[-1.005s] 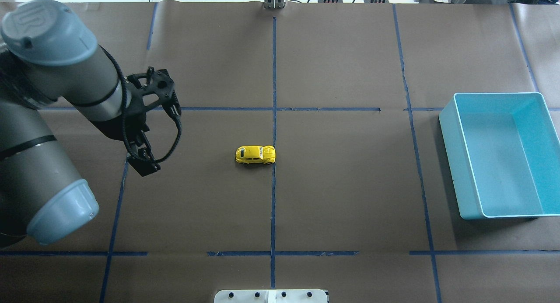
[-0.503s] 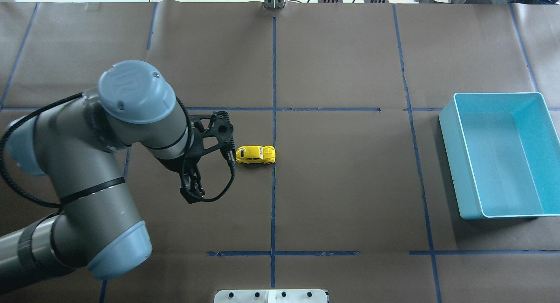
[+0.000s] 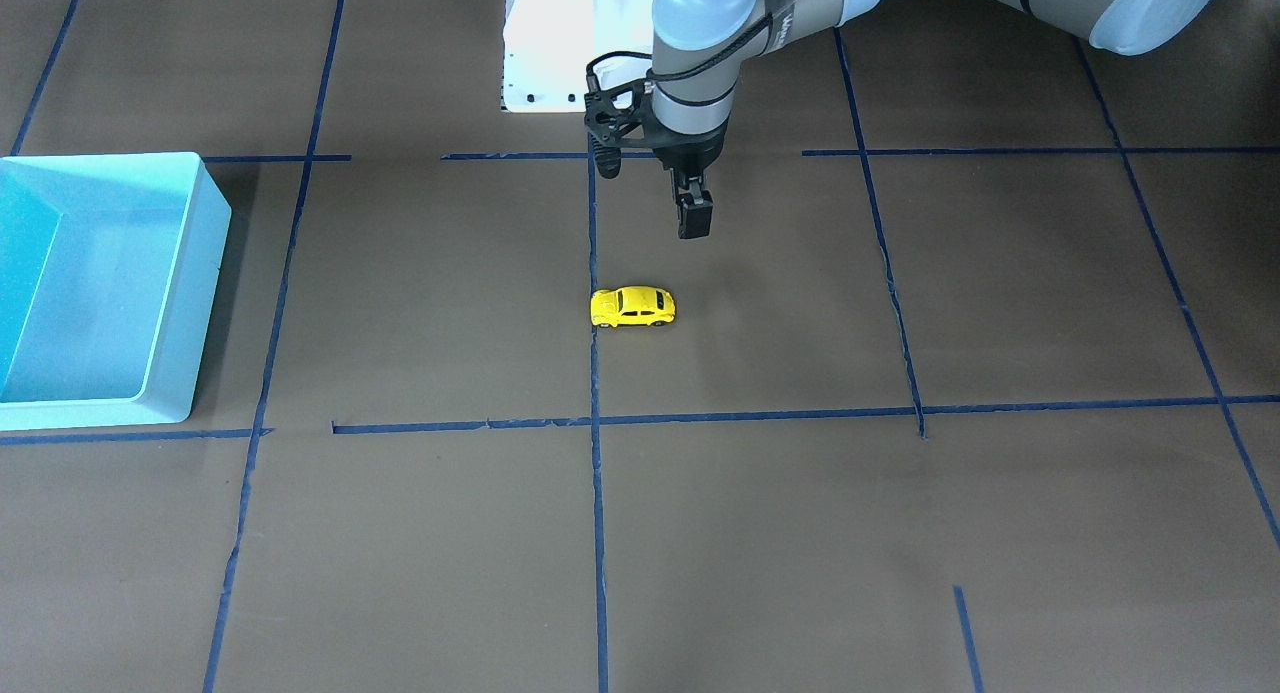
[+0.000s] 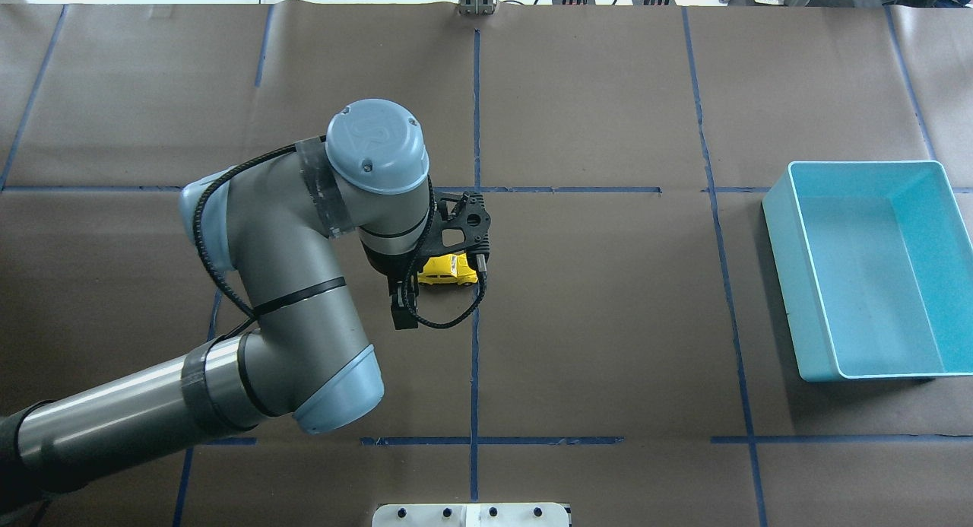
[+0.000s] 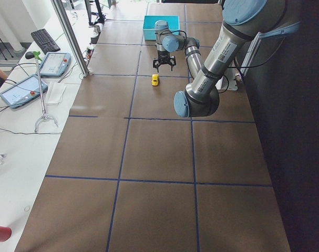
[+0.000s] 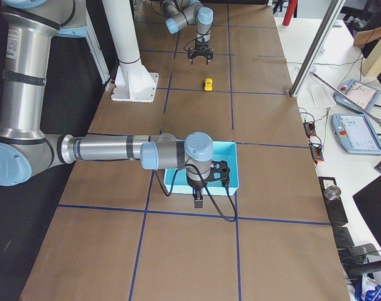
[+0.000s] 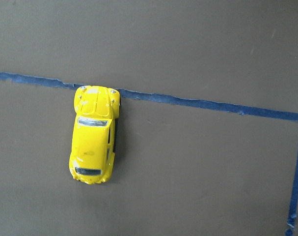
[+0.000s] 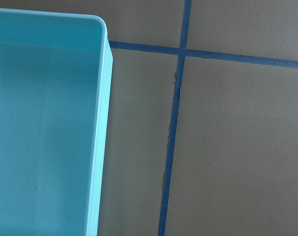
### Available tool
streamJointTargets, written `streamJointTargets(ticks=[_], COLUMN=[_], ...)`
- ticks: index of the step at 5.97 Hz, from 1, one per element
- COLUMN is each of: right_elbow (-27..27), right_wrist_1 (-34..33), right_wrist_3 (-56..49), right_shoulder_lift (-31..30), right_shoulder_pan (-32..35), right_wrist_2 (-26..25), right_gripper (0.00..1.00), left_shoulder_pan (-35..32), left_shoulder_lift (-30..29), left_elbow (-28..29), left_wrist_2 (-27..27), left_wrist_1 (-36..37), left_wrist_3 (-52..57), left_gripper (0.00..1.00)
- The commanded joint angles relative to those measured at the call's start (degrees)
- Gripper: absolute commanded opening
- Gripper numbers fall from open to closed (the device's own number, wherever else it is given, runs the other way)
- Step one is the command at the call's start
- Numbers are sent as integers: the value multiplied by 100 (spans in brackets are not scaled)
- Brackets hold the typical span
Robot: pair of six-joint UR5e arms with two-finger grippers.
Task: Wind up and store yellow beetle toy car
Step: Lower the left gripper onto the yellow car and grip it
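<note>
The yellow beetle toy car stands on its wheels on the brown paper beside the centre tape line, also seen as the car and car. My left gripper hovers above the table just on the robot's side of the car, pointing down, open, holding nothing. From overhead its wrist hides part of the car. My right gripper hangs by the near edge of the teal bin; I cannot tell whether it is open or shut.
The teal bin sits at the table's right end with nothing in it; one corner of it shows in the left part of the right wrist view. A white base plate lies at the robot's edge. Blue tape lines grid the paper.
My left arm has swung from the table's left side rightward until its wrist is over the car. The car has not moved.
</note>
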Motion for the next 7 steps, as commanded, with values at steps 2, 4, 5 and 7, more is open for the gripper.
streamJointTargets(ticks=[2,4,5,7], right_elbow=[-9,-18,-9,-9], right_wrist_1=[0,0,9,9], right_wrist_3=[0,0,0,0], right_shoulder_lift=[-1,-1,-1,-1], right_shoulder_pan=[0,0,0,0], right_wrist_2=[0,0,0,9], right_gripper=[100,100,100,100], left_shoulder_pan=[16,34,34,34], left_shoulder_lift=[-351,-342,-351,-360], left_elbow=[1022,1302,1356,1426], left_wrist_2=[21,99,230,328], left_wrist_1=[-731,-1063,-1135,-1259], left_wrist_3=[26,0,-9,-10], left_gripper=[97,97,97,97])
